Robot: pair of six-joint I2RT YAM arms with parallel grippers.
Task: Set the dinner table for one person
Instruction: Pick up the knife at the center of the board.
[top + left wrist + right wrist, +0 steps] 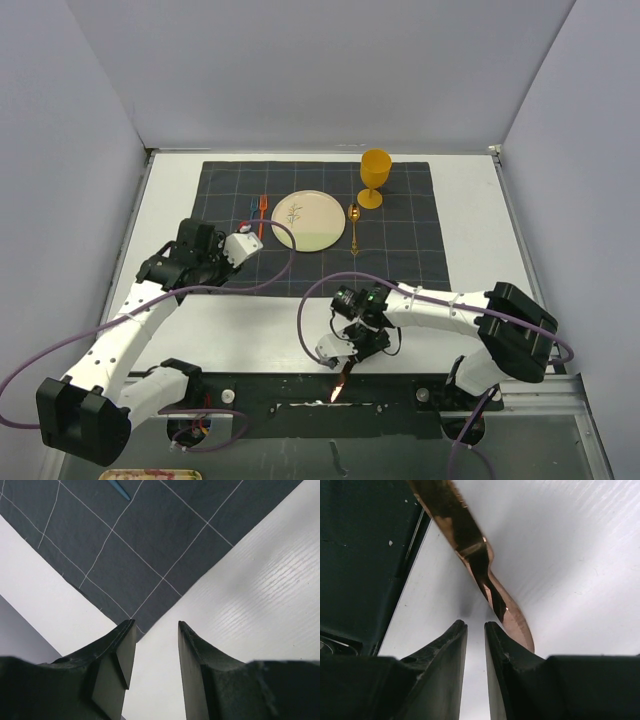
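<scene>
Copper knife (470, 550) crossing dinner table (250, 330) edge, right jaws ajar

Bright even overhead light, soft shadows, close foregrounds blurred.

I see my right gripper (476, 626) with jaws slightly parted and nothing between them. A copper-coloured knife (485, 575) lies on the white table (570, 555), seemingly touching one finger's outer side.

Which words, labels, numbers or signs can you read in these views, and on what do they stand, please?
None: no readable text in any view.
The plate carries only a drawn plant sprig, not lettering.
The yellow goblet, the dark grid cloth and the copper utensil show no marks.
</scene>
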